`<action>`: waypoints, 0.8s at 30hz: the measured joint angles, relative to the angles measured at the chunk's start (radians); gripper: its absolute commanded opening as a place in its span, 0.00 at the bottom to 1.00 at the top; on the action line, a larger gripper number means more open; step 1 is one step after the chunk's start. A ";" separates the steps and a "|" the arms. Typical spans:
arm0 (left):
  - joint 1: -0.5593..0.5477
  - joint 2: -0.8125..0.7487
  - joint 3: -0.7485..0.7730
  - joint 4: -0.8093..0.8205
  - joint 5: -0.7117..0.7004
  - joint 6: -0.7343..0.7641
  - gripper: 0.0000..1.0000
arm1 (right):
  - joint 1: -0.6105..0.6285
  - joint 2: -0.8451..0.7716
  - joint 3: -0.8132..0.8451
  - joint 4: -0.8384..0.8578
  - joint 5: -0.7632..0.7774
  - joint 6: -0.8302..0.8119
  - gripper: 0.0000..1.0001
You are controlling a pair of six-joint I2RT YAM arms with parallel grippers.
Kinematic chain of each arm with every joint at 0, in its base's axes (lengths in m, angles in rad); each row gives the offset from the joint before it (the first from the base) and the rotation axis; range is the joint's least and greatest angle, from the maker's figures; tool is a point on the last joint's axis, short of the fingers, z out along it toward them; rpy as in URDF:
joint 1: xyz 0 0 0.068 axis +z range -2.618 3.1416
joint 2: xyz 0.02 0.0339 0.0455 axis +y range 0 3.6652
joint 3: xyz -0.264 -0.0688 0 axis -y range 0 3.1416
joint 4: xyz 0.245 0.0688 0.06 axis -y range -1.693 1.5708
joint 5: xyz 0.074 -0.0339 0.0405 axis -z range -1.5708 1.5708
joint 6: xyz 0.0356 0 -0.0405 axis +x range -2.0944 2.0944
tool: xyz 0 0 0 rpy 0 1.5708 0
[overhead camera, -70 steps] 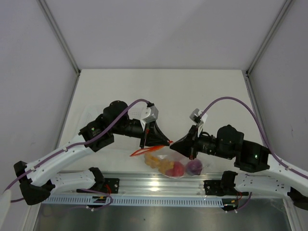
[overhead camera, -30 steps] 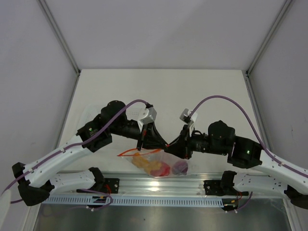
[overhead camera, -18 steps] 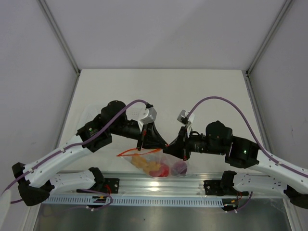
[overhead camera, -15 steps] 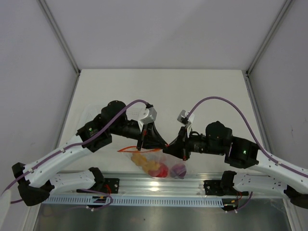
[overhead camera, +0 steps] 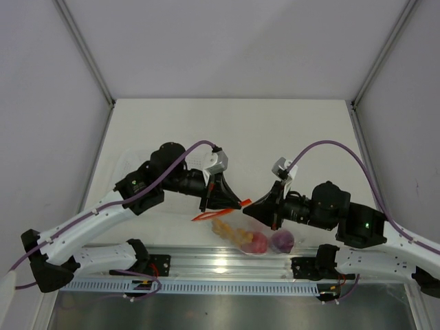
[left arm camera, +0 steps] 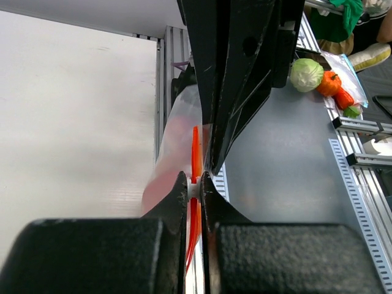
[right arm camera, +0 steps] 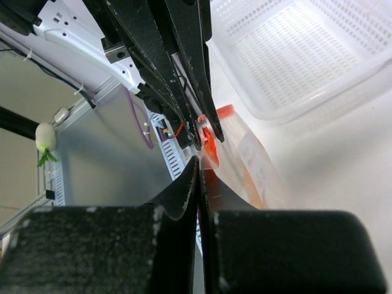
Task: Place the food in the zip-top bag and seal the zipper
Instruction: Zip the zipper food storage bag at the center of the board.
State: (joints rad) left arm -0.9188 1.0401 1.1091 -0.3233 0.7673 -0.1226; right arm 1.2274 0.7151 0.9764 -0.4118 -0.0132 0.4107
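top external, left gripper (overhead camera: 238,201), right gripper (overhead camera: 247,205) closed beside zipper (overhead camera: 206,216)

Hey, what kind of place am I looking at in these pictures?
Probably a robot lab test cell, not a kitchen: two arms bolted to a metal rail, plain white panels round the table, and toy food in a clear bag.

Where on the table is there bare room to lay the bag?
Bare: the far half of the table, from its back edge to the left hand and right hand. Crowded: near centre, where the left hand pinches the zip-top bag, and the tray at left.
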 measured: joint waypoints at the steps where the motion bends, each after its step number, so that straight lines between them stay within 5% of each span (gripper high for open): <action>1: 0.000 0.003 0.000 0.000 -0.002 0.000 0.01 | 0.001 -0.003 0.000 -0.004 0.011 0.000 0.00; 24: 0.010 0.010 -0.050 0.048 -0.003 0.010 0.01 | 0.009 -0.008 0.098 -0.141 0.160 -0.014 0.00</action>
State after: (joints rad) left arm -0.9085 1.0500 1.0595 -0.2756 0.7639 -0.1123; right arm 1.2362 0.7074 1.0744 -0.5526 0.1467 0.3965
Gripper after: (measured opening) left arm 0.038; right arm 0.003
